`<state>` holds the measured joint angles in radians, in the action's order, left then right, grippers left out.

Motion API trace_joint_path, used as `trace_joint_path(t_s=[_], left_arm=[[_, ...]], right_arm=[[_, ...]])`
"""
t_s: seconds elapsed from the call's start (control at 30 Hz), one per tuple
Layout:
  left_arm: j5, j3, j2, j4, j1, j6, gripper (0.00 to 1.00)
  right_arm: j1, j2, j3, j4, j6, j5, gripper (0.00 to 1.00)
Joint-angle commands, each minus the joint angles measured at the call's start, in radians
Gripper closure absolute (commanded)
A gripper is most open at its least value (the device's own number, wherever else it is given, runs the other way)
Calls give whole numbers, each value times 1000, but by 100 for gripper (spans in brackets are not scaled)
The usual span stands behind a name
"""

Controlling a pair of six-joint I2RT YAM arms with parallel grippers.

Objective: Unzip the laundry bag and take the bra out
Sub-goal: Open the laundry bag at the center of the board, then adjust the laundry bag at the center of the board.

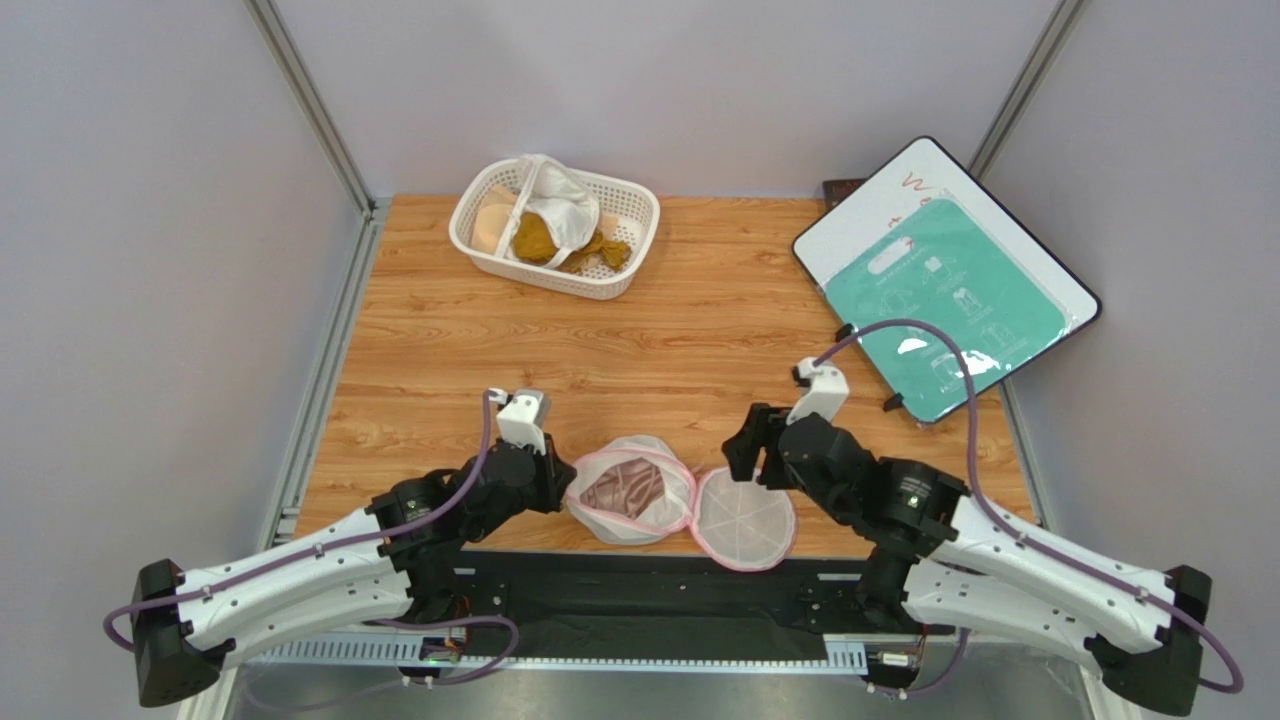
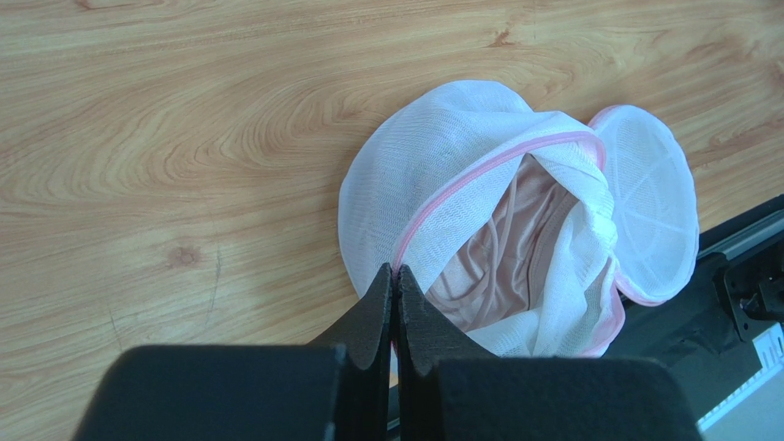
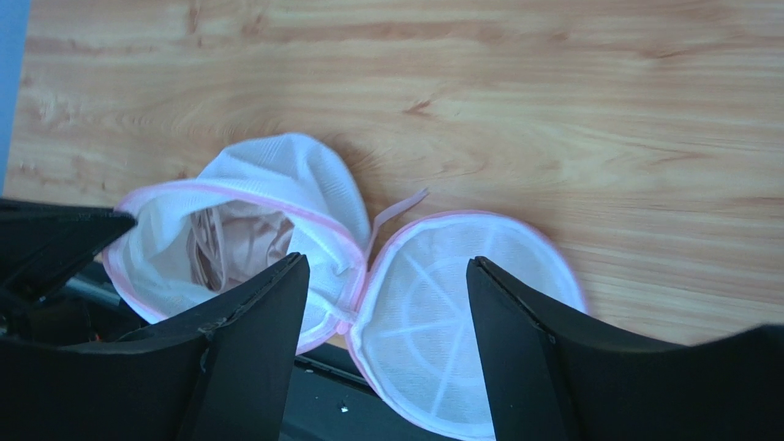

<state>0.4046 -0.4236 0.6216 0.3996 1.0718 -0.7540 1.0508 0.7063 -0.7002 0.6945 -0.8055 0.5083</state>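
The table (image 1: 706, 345) was of light wood with a clear grain. Pale grey walls (image 1: 135, 225) closed it on three sides, and metal posts (image 1: 308, 105) stood at the two far corners. At the far edge, left of the middle, stood a white lattice basket (image 1: 634, 192) that held a mustard-brown cloth (image 1: 534, 237) and a white cloth (image 1: 568, 198). At the far right a white board (image 1: 879, 210) with a teal sheet on it lay turned at an angle. A black strip (image 1: 646, 585) ran along the near edge, between the bases of the arms.

The laundry bag (image 1: 744, 518) lay in the middle, close to that near edge. It was unzipped and opened into two halves that touched at one side. The right half lay flat with its ribs showing. The left half stood as a crumpled cup, and the bra (image 1: 628, 488) lay inside it in mauve-pink folds. The left gripper (image 2: 394, 276) was clenched on the pink rim of this left half, its fingers pressed together. The right gripper (image 3: 386, 262) hovered above the bag with its jaws spread wide and grasped nothing.
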Motion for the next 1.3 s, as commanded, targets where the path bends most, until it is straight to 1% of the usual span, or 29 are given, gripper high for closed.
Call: trace_joint_path(t_s=[0.0,0.03,0.1,0.23,0.3,0.33,0.37,0.4,0.43,0.47,0.63,0.7,0.8,0.87,0.93,1.03,1.17,1.27], left_arm=[[-6,-36,4,-13,-4,38,100],[-6,-41,9,-4,-4,48,100],[-7,-56,23,4,-4,56,100],[-13,-76,47,25,-4,74,100],[-16,-87,49,36,-4,88,88],[-12,-93,46,44,-4,93,79],[-6,-112,43,51,-4,100,57],[-3,-124,43,74,-4,113,45],[2,-139,44,85,-4,123,32],[8,-171,50,96,-4,131,30],[0,-289,113,142,-1,192,28],[0,-346,156,139,20,206,28],[46,-417,225,137,83,235,29],[33,-451,280,133,109,246,29],[-31,-458,312,102,117,245,32],[-91,-449,366,59,140,234,37],[-127,-443,441,31,180,220,41],[-139,-438,477,45,182,193,43]], right_arm=[[47,67,92,-249,6,-171,31],[60,74,109,-278,-10,-203,31],[72,97,134,-341,-30,-220,31],[89,145,174,-377,-64,-229,30],[91,163,186,-394,-81,-232,30],[92,167,198,-407,-84,-235,30],[94,168,205,-412,-95,-237,30],[94,167,212,-418,-96,-235,30],[94,163,222,-434,-101,-237,30],[94,160,235,-438,-104,-237,30],[94,159,266,-464,-121,-246,30],[94,154,277,-458,-130,-238,30],[94,133,289,-438,-133,-217,30],[95,114,289,-417,-138,-208,30],[95,98,288,-395,-139,-194,29],[95,78,289,-379,-138,-183,29],[94,73,294,-371,-144,-179,29],[95,74,295,-366,-146,-180,29]])
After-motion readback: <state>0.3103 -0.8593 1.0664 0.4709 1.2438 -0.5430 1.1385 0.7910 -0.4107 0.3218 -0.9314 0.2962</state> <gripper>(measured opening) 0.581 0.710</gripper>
